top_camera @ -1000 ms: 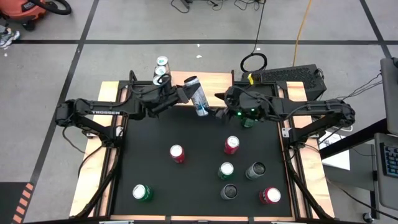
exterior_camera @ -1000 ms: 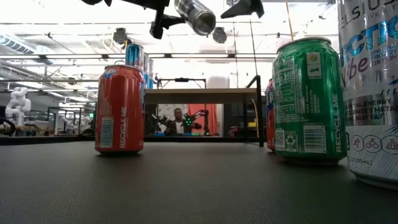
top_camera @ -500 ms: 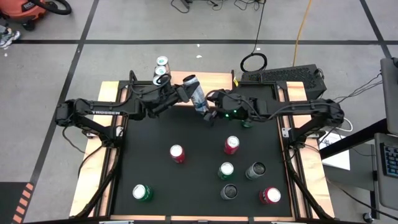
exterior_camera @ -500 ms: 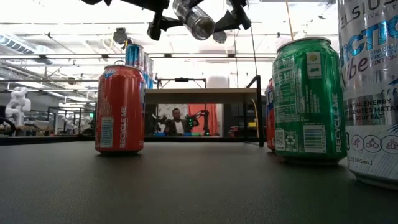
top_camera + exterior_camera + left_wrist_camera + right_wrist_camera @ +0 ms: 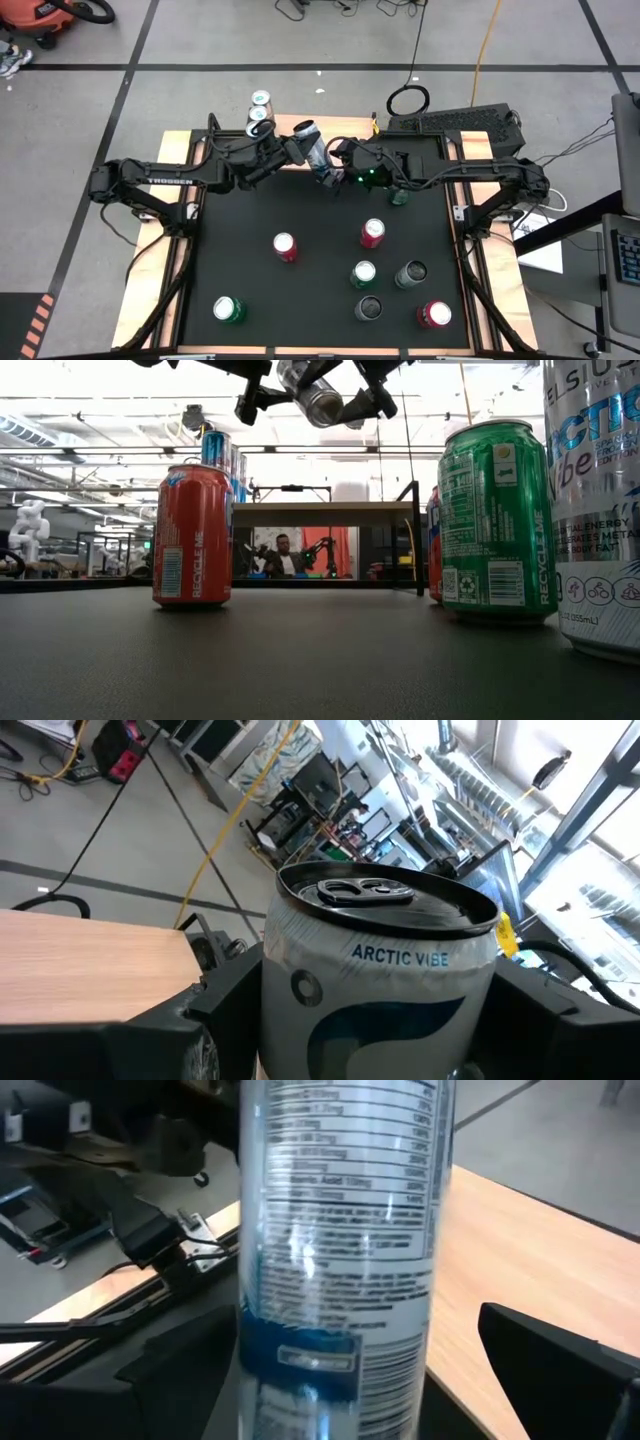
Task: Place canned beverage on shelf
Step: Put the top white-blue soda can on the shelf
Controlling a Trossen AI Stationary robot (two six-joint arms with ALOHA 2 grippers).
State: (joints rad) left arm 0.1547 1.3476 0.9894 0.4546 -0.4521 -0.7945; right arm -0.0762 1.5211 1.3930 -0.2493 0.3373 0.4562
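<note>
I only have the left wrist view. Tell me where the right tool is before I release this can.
Observer: The right tool is open, one finger on each side of the can's lower end. I cannot tell whether it touches.
Operator: Report the shelf.
Observer: Three cans stand by the shelf's left end; the rest of the board looks bare.
</note>
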